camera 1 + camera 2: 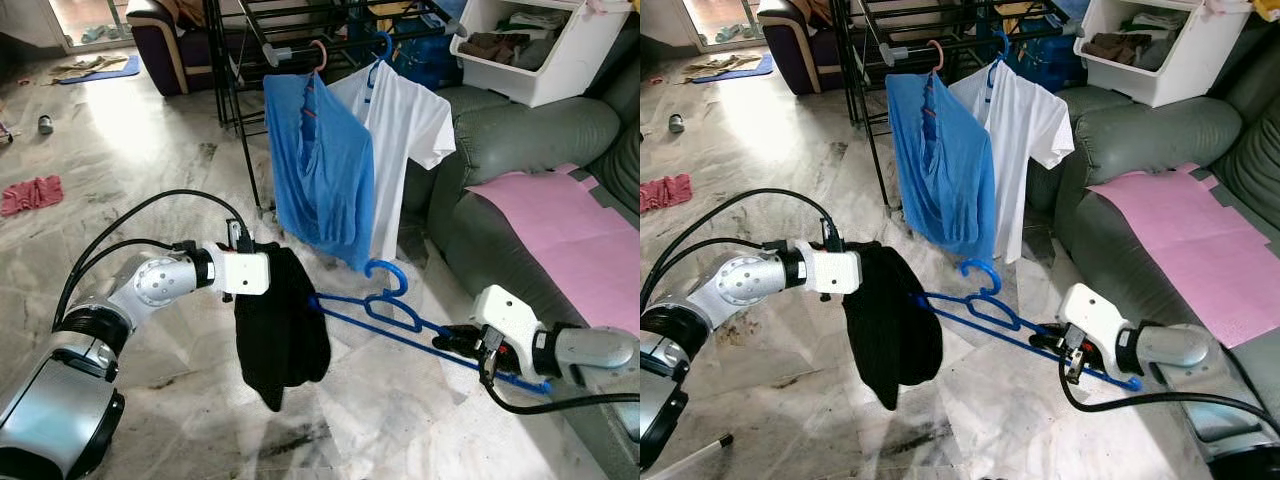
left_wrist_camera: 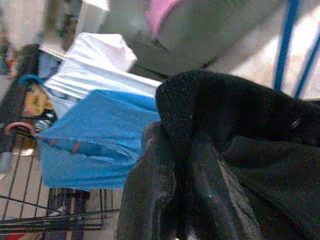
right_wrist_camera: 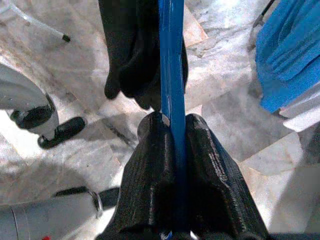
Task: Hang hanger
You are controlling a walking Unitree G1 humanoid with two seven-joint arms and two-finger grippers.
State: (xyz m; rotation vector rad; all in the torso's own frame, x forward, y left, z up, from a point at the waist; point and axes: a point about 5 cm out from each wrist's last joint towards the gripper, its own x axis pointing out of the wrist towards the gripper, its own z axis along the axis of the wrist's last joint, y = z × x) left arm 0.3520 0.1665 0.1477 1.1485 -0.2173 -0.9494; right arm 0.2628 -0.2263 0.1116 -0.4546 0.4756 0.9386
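Blue hanger and black cloth held over marble floor.
Hanger's thin bar is clamped by right gripper; limp cloth is pinched by left gripper.

The hanger sits at centre, with the dark garment at its 9 o'clock, the clothes rack at 12 and the sofa at 2.

hanger blue | garment black | hung shirts blue, white
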